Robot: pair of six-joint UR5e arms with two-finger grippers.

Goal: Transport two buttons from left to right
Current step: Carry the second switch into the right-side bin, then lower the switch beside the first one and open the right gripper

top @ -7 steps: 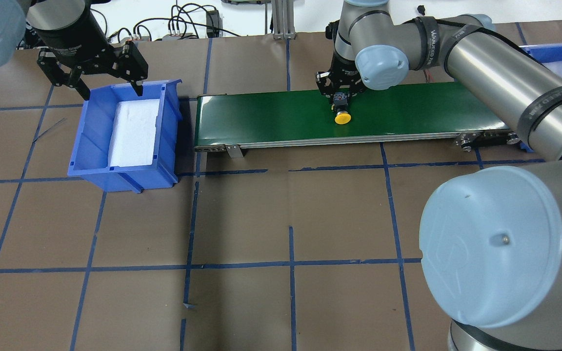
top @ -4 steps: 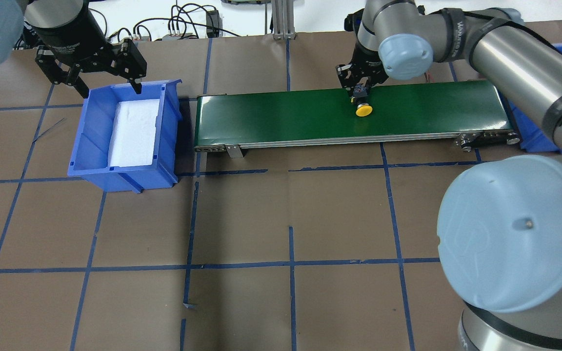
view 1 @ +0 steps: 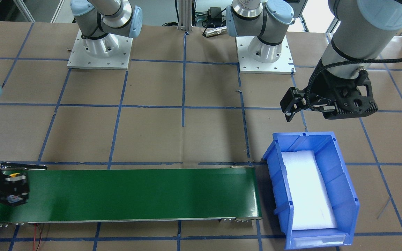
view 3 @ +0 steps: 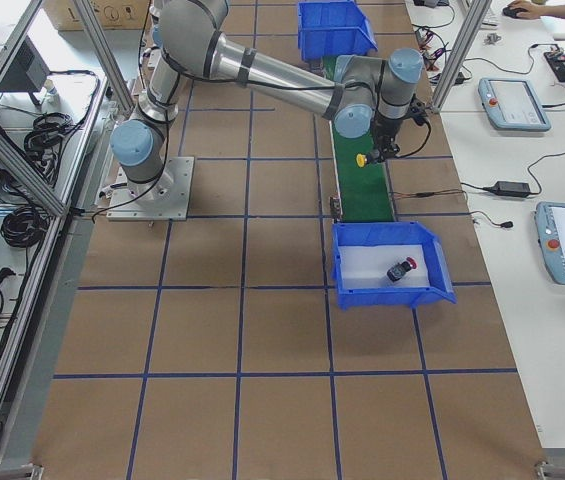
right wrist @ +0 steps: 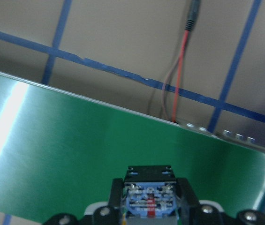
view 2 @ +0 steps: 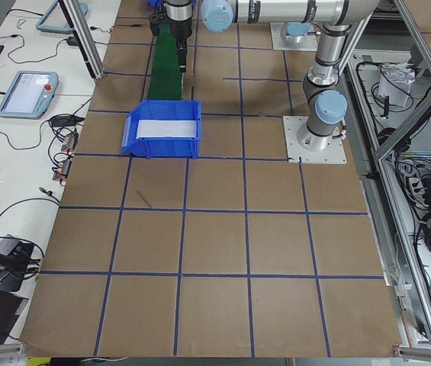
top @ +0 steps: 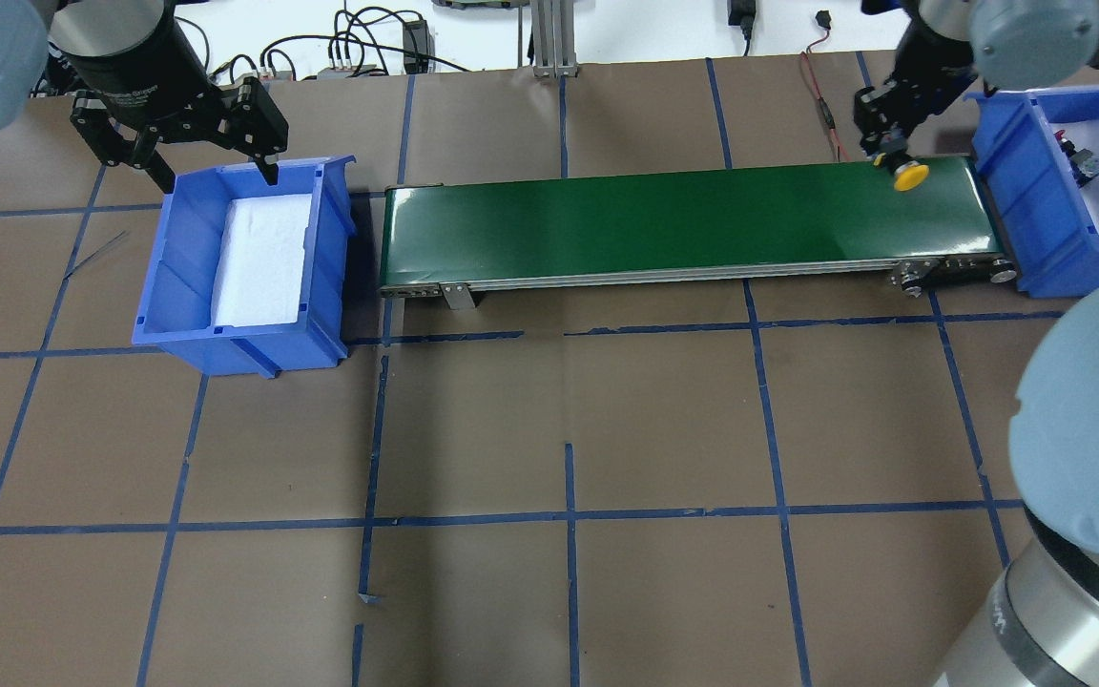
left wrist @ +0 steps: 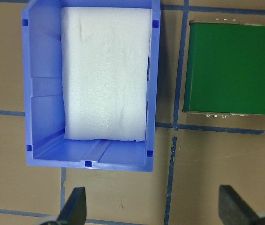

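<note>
Start at the table's right end, nearest in the right-side view. The right bin [view 3: 390, 299] already has the red button [view 3: 399, 271] lying on its white foam, near the middle, so you can count one of the two as delivered.

Just past the bin's wall, the right gripper [top: 888, 153] hangs over the far right corner of the conveyor belt [top: 654, 224]. Its jaws are clamped on the grey contact block of the yellow button [top: 910, 176], with the cap pointing out below the fingers. The button looks lifted off the green surface, though you can't confirm the gap from these views.

Farther along, at the belt's left end, the left bin [top: 177, 286] holds only its foam pad [top: 259, 253]. The left gripper [left wrist: 152, 210] hovers at that bin's far edge, jaws wide apart and holding nothing.

By my reading, you're on the last carry, the second button's trip into the right bin. The next move needs enough height to pass the near wall of that bin. Then lower onto bare foam beside the red button rather than on top of it, and open the jaws only once the block is down
</note>
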